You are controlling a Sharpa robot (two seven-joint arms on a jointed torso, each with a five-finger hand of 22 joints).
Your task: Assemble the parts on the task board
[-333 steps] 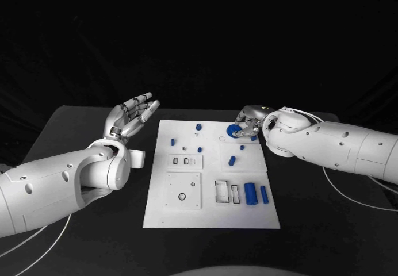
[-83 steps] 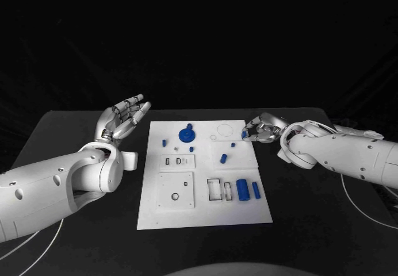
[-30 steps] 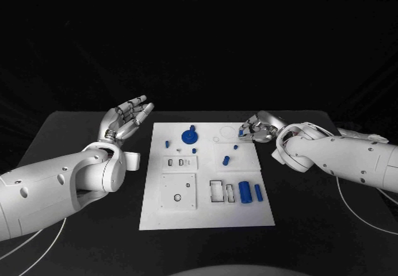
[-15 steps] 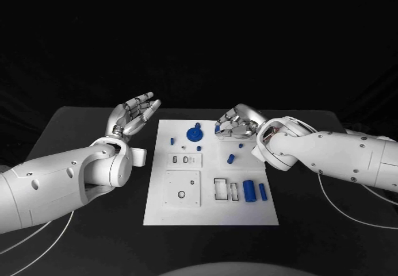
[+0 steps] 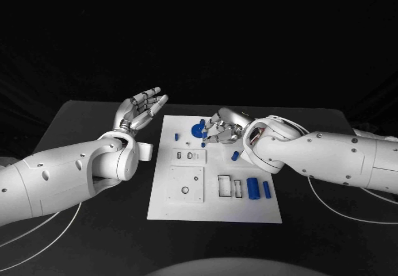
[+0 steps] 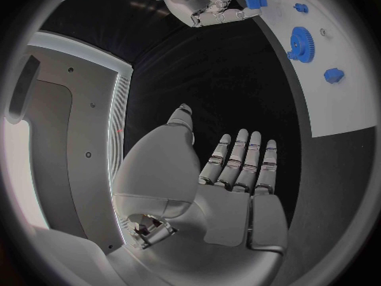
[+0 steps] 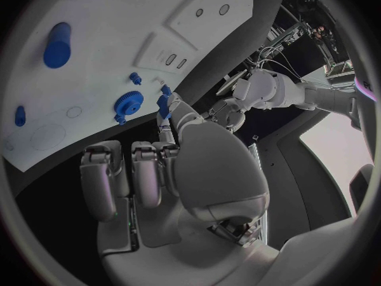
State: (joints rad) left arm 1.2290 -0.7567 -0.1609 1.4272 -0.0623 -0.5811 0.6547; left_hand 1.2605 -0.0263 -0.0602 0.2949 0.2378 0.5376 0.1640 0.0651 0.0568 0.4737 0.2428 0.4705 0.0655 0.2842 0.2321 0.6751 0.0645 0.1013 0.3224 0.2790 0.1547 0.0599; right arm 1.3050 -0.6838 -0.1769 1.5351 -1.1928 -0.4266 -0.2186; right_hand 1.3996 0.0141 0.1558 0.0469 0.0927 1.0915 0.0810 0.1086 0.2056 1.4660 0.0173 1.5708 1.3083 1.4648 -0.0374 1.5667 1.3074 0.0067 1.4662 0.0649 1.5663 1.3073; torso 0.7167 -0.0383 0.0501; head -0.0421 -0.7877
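Observation:
The white task board (image 5: 249,213) lies in the middle of the black table. My right hand (image 5: 222,127) hovers over its far part, just right of the blue gear (image 5: 199,130), and pinches a small blue part (image 7: 164,103) at its fingertips. That part (image 6: 254,0) also shows in the left wrist view, beside the gear (image 6: 302,44). My left hand (image 5: 142,109) is raised left of the board, palm facing inward, fingers apart and holding nothing. On the board are a small blue peg (image 5: 176,137), a short blue piece (image 5: 236,155) and two blue cylinders (image 5: 253,188).
Two inset plates with holes (image 5: 184,187) sit on the board's left half, and rectangular slots (image 5: 225,185) lie beside the cylinders. White cables (image 5: 332,213) trail over the table at the right. Bare black table (image 5: 99,230) lies near the front left.
My right hand has moved from the board's far right edge leftward to beside the gear, with the small blue part in its fingers. The left hand has stayed raised.

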